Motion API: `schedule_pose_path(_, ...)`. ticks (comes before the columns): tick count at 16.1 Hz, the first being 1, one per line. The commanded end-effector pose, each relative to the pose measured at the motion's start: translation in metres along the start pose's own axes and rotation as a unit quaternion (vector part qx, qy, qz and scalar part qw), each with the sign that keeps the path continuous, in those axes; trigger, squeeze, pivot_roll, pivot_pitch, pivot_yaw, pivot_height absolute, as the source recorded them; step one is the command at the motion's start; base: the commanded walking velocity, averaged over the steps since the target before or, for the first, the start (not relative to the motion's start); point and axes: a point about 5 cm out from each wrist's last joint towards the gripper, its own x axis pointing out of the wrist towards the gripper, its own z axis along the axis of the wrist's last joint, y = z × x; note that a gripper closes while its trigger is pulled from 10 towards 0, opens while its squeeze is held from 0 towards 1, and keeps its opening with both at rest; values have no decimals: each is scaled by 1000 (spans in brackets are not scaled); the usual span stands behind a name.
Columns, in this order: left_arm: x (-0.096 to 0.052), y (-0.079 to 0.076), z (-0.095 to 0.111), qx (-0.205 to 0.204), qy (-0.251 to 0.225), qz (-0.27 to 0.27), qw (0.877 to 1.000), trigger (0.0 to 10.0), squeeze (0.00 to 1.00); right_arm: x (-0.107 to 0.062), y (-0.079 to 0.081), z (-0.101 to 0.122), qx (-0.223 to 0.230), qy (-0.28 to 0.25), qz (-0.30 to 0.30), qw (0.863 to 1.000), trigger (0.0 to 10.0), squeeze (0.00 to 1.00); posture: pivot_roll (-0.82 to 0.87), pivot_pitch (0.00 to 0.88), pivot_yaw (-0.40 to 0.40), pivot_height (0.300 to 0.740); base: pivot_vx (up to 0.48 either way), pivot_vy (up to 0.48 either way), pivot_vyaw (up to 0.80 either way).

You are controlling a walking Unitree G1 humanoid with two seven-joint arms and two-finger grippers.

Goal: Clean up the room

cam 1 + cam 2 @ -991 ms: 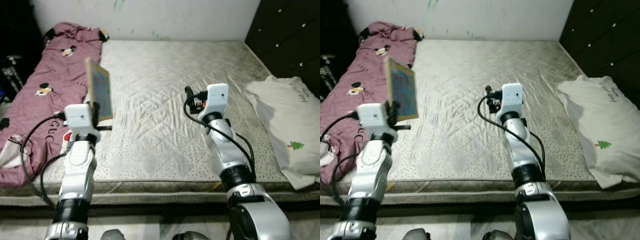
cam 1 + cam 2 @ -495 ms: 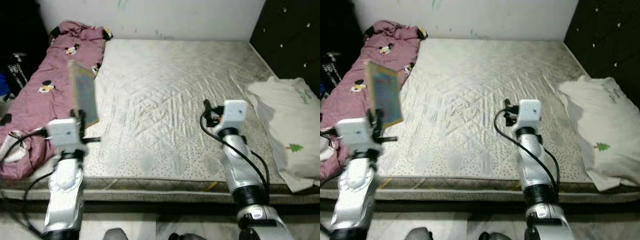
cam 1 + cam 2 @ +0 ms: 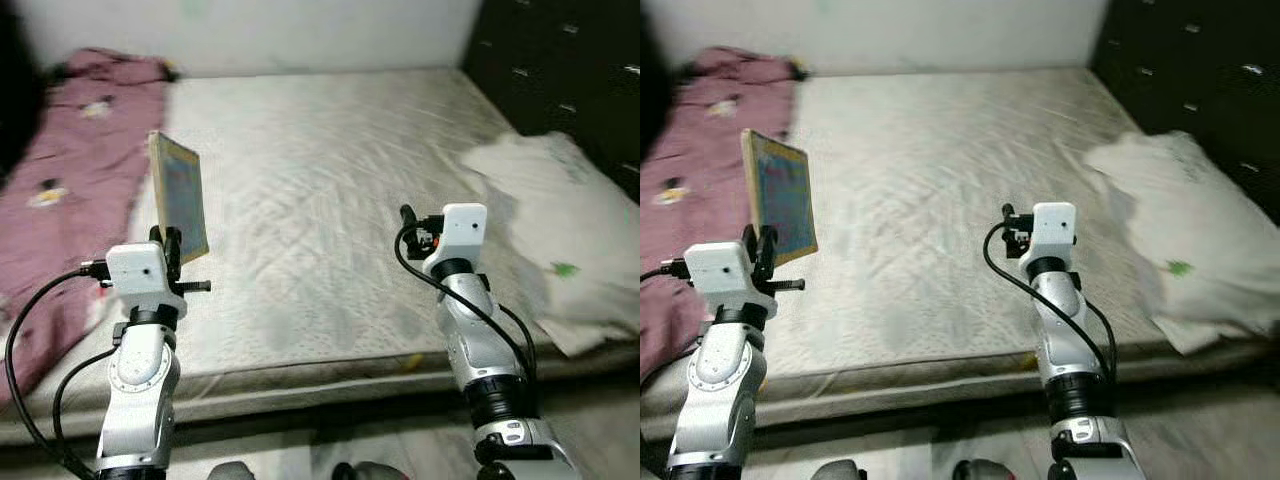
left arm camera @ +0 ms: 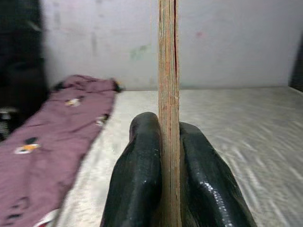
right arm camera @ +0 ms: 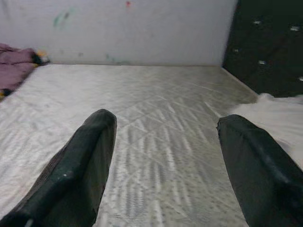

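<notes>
Left pincer (image 4: 169, 189) clamps thin book (image 3: 180, 195) upright, edge-on between black fingers (image 4: 137, 179), raised above near-left part of bare mattress (image 3: 320, 150). Right pincer (image 5: 165, 165) spread wide, empty, poised over mattress near front edge. Purple patterned blanket (image 3: 60, 180) bunched along left side; white pillow (image 3: 545, 210) at right, against dark headboard (image 3: 560, 60).

Left pincer (image 4: 169, 156) clamped (arm raised), right pincer (image 5: 165, 156) spread
</notes>
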Motion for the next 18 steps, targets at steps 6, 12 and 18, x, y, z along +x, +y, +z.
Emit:
schedule_pose_path(6, 7, -2, 14, -3, -27, -7, 1000, 10000, 0, 1, -3, 4, 0, 0, -1, 1000, 10000, 0, 49, 0, -10, 740, 0, -395, -300)
schedule_pose_path(12, 8, -5, 14, -5, -27, -10, 1000, 10000, 0, 1, -1, 4, 0, 1, 6, 1000, 10000, 0, 49, 0, -11, 740, 0, -385, 0)
schedule_pose_path(18, 9, -6, 15, -22, -31, -12, 999, 10000, 0, 1, -1, 3, -2, 4, 12, 1000, 10000, 0, 47, 0, -13, 740, 0, 0, 0)
